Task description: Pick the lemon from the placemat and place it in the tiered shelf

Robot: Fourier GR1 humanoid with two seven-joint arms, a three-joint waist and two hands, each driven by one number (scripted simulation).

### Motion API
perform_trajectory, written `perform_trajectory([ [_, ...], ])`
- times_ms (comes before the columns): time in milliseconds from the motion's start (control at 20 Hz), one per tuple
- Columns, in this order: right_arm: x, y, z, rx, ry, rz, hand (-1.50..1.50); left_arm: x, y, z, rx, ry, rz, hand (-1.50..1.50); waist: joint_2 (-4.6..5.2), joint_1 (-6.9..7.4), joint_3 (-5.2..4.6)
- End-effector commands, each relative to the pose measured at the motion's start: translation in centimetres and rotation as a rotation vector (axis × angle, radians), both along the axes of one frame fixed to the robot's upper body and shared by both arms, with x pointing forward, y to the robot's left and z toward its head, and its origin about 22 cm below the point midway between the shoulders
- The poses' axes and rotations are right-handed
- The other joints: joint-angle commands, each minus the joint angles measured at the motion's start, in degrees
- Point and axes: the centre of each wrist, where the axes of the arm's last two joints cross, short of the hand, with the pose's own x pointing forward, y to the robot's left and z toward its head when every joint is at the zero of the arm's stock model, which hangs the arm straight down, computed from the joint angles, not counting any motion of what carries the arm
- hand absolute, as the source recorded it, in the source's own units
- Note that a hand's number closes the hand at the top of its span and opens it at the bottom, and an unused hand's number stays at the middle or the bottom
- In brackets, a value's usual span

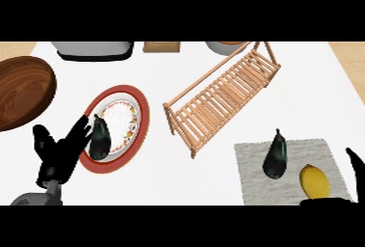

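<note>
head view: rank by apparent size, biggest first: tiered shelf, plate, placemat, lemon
1. tiered shelf, the longest span in the head view.
2. placemat, clearly larger in area than the plate, though the placemat is cut by the lower edge.
3. plate.
4. lemon, clearly smallest.

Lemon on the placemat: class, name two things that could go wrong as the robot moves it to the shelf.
1. An eggplant lies right beside the lemon on the placemat; the right hand might nudge it while closing.
2. The tiered shelf has slatted, sloping racks, so a round lemon might roll off.
</note>
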Motion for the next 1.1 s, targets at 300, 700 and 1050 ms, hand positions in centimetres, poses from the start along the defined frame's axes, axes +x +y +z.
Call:
perform_trajectory([
  [300, 1.7, -1.5, -1.7, -0.074, 0.062, -0.045, -1.50, 0.8, -0.3, 0.2, 0.001, 0.017, 0.000, 0.00, 0.10, -0.09, -0.11],
  [700, 4.0, -1.2, -5.5, -0.057, -0.018, -0.039, -1.50, 0.7, -2.3, 0.3, 0.010, 0.006, -0.004, 0.00, 0.13, 0.11, -0.09],
  [1050, 3.1, 0.6, -8.6, -0.035, -0.022, 0.018, -1.50, -1.1, -0.4, 0.1, -0.017, 0.041, -0.014, 0.00, 0.10, 0.18, -0.10],
])
